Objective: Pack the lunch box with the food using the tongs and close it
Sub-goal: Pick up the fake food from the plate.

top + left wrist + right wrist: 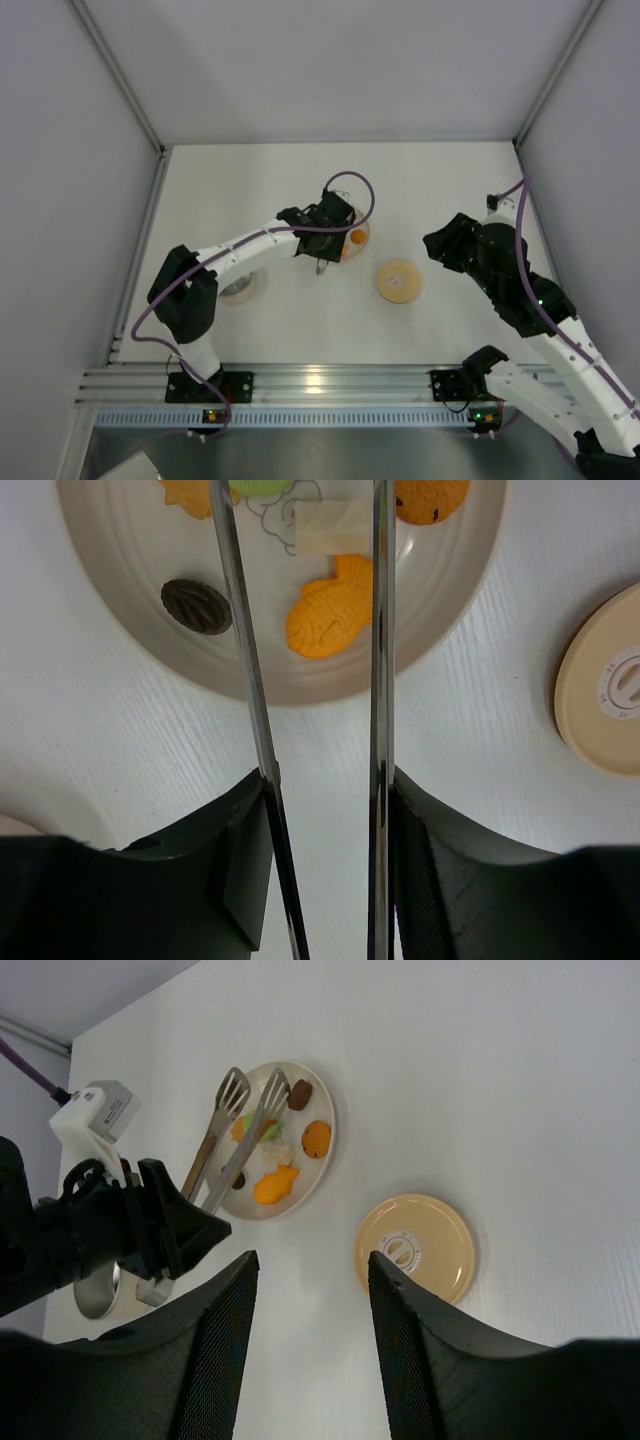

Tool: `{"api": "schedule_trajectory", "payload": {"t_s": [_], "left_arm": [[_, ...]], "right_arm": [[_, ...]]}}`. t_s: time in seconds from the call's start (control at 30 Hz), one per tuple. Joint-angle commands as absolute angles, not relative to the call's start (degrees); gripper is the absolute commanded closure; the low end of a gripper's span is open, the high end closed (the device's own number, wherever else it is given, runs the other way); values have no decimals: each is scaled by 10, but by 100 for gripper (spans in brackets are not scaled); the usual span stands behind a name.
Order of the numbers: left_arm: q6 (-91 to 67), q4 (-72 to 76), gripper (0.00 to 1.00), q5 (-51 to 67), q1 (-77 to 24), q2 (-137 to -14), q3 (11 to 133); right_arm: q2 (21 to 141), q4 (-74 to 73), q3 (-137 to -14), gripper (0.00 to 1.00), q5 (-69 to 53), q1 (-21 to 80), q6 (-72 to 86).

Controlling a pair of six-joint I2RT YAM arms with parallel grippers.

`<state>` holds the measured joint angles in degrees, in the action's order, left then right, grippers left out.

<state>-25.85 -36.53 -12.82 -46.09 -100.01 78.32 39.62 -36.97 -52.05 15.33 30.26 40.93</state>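
**Left arm over the plate, tongs in hand.** The food – small orange, brown, white and green pieces – lies on a cream plate at mid-table. None of it appears to be packed yet. The tongs reach over it with their two blades apart. Seen from the right wrist, their flat heads hang over the far side of the plate, beyond the green and white pieces.

The left gripper clamps the tongs across both blades, part-way along. The food therefore lies straight ahead of it, along the tongs' long axis. That axis runs from the joined end behind the fingers out across the plate. In the left wrist view an orange fish-shaped piece sits between the blades, its length lying at a slant to them.

The lunch box stands open beside the joined end, on the opposite side of the gripper from the food. The left arm is much the nearer to the plate.

The tan lid lies flat just beside the plate. The right gripper hangs above the table near it – jaws apart and empty.
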Motion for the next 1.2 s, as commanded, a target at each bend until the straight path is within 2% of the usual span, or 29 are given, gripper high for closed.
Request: {"api": "schedule_trajectory", "payload": {"t_s": [0.0, 1.17], "left_arm": [[-248, -376, 50, -141, -464, -1009, 806], [-259, -383, 44, -142, -483, -1030, 816]], "right_arm": [[388, -382, -519, 52, 154, 314, 406], [374, -379, -497, 52, 156, 314, 410]]}}
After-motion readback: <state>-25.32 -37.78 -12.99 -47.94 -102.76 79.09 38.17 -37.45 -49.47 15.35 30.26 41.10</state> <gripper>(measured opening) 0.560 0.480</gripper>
